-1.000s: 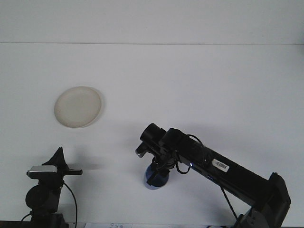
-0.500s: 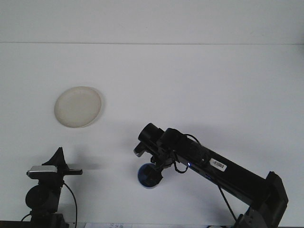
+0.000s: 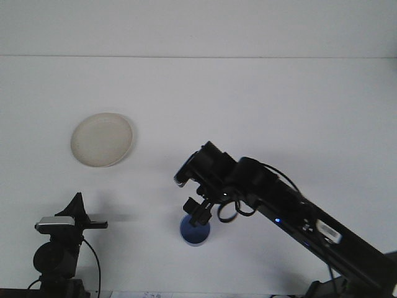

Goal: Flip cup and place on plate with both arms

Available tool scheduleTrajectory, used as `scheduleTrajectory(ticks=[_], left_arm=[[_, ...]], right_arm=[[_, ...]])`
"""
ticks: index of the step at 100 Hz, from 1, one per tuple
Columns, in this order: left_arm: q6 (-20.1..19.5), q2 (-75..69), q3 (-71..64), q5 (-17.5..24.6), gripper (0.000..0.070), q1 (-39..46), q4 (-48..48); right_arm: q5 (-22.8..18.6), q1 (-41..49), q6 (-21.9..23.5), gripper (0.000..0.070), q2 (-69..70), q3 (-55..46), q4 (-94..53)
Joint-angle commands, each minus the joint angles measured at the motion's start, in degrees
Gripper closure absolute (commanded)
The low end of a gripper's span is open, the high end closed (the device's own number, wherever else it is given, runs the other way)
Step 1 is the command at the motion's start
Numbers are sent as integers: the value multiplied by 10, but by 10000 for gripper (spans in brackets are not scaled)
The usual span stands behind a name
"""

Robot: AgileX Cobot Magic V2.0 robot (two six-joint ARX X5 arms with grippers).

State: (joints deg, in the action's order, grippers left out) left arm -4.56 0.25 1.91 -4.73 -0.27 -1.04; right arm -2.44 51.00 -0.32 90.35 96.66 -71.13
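White worktop [image 3: 260,105], seen from the robot's side, carrying two items. Item one: blue cup [image 3: 195,231], standing near the near edge of the worktop, a little left of the middle; its round blue top faces the camera, and whether that is the mouth or the base cannot be told. Item two: cream plate [image 3: 102,139], round and shallow, lying flat toward the left edge of the worktop and farther from the robot, well apart from the cup. Right arm [image 3: 291,208]: black, reaching in from the near right corner toward the middle of the worktop. Right gripper [image 3: 198,211]: sits just above the cup, overlapping its upper rim in this view; the jaws are dark against a dark body, so open or closed cannot be told, and contact with the cup cannot be confirmed. Left gripper [image 3: 93,222]: low at the near left corner of the worktop, pointing away from the robot, well apart from both cup and plate; the jaws appear pressed together with nothing between them.
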Motion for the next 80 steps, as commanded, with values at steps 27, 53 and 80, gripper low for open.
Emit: scheduleTrajectory(ticks=[27,53,80], left_arm=[[3,-1,-11,-2,688,0,-8],[3,-1,-11,-2,688,0,-8],[3,-1,-11,-2,688,0,-8]], right_arm=[[166,7,10,210,-291,-76,107],[237,7,45,210,-608,-396,325],[238,7,17,210,-814,-588,420]])
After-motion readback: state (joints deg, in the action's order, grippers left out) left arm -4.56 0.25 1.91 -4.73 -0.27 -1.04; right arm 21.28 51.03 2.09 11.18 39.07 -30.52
